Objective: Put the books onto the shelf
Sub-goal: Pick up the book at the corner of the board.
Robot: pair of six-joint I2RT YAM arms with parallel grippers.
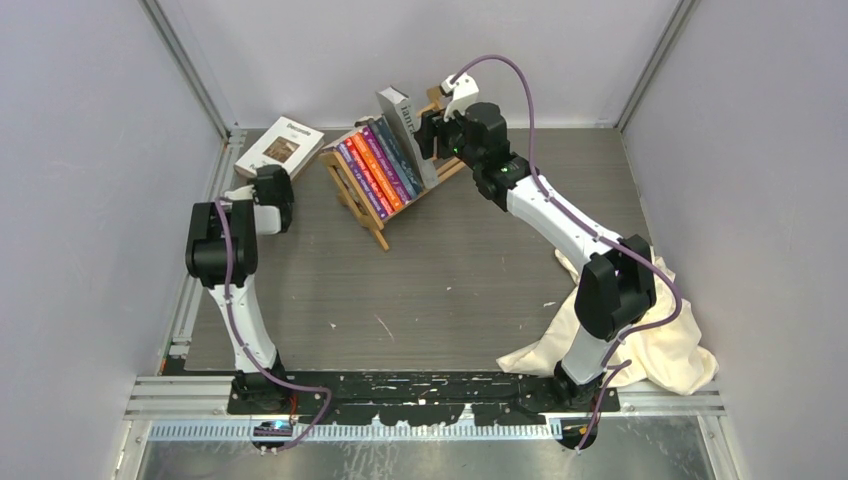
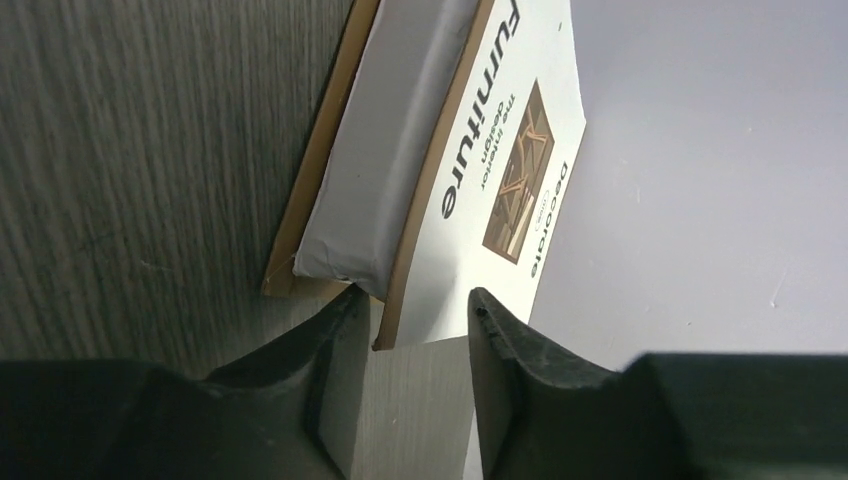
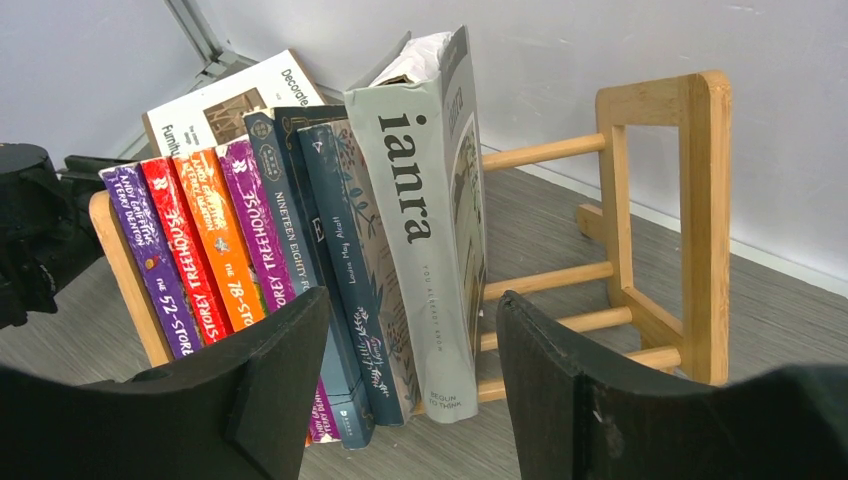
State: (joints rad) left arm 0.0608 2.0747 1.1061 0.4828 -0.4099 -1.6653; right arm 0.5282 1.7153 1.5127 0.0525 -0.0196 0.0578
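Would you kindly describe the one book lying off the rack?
Find the light-wood slatted rack at the grey table's far side. Left of it lies a white book with a brown cover picture, the only one flat, not standing.

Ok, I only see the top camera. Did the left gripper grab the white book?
Observer: Not yet. The left wrist camera shows the left gripper open around a corner of the white book cover.
Operator: What's on the cover?
Observer: The word Furniture and a brown picture.
Operator: And the other arm?
Observer: Its own camera shows the right gripper open, with the grey book standing beyond its tips.
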